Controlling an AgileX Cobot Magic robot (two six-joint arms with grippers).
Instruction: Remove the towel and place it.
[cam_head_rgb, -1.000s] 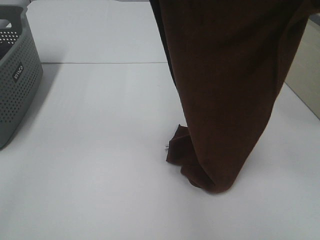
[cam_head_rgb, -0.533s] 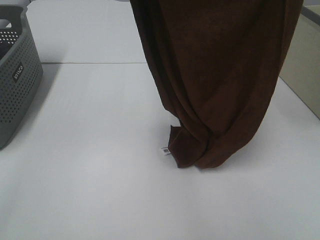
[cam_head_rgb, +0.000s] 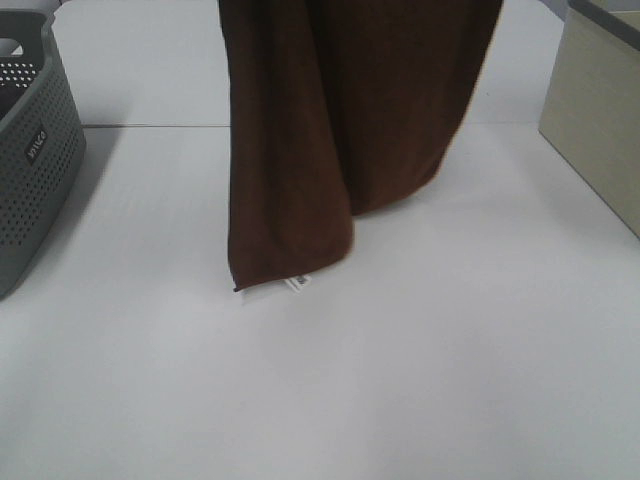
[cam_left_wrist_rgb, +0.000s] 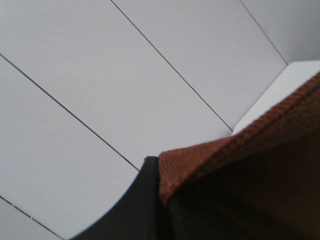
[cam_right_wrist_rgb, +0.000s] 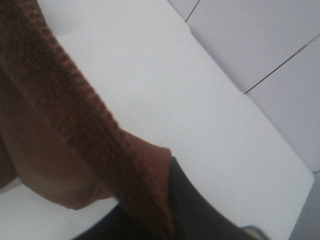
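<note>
A grey perforated plastic basket (cam_head_rgb: 30, 150) stands at the left edge of the high view on the white table (cam_head_rgb: 420, 390). A beige box (cam_head_rgb: 600, 110) sits at the upper right. Nothing lies between them and the cloth.

The large dark brown terry-cloth towel (cam_head_rgb: 330, 130) hangs from beyond the top of the frame down to centre-left. Its small white tag (cam_head_rgb: 298, 284) is at the lower hem, low over the table; whether it touches cannot be told.

Both arms are above the high view. In the left wrist view the left gripper (cam_left_wrist_rgb: 160, 195) shows one dark finger with the towel's ribbed edge pinched against it. The right gripper (cam_right_wrist_rgb: 167, 200) holds the towel's edge the same way. The second finger of the left is hidden by cloth, that of the right only partly.

Half a second ago the towel's lower end lay bunched on the table right of centre. Now it hangs flatter and further left, and the box is uncovered.
</note>
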